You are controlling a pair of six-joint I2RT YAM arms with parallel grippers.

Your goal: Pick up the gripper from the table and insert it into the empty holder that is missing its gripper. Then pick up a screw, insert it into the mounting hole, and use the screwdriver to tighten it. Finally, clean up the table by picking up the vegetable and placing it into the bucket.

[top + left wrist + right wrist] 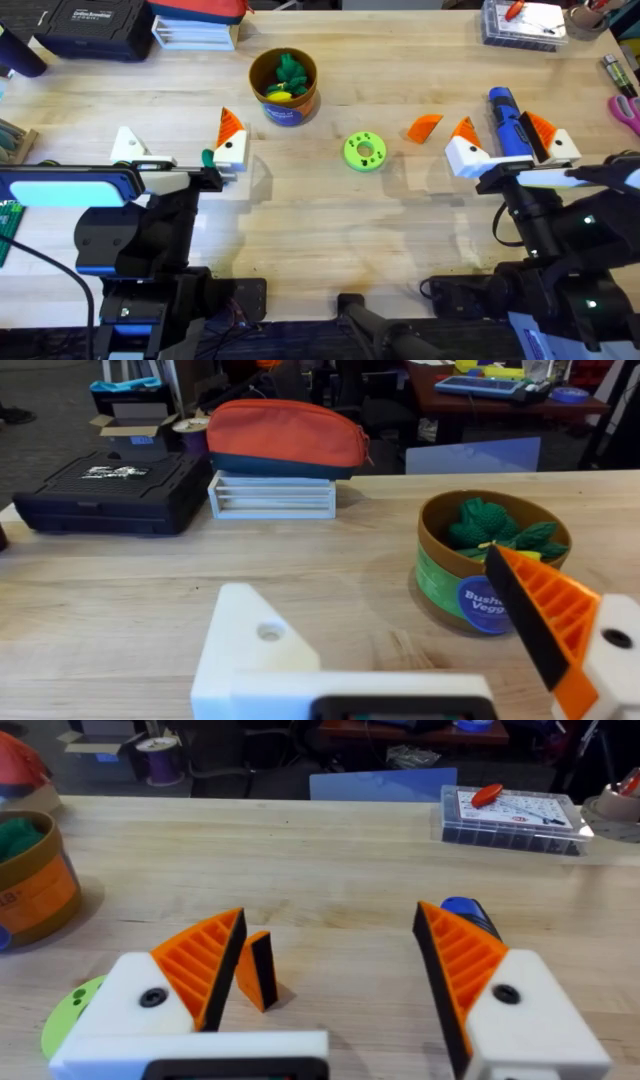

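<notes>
Loose orange gripper (pixel 424 127) beside green ring (pixel 364 151), screwdriver (pixel 507 122) partly hidden

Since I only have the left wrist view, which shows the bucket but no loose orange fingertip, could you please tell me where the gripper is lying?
Observer: The gripper lies on the table, just right of a green ring disc and left of the right gripper.
Operator: Thank you. Could you also say where the screwdriver is?
Observer: In the overhead view the screwdriver lies on the table between the right gripper's open fingers, which are not clamped on it.
</notes>
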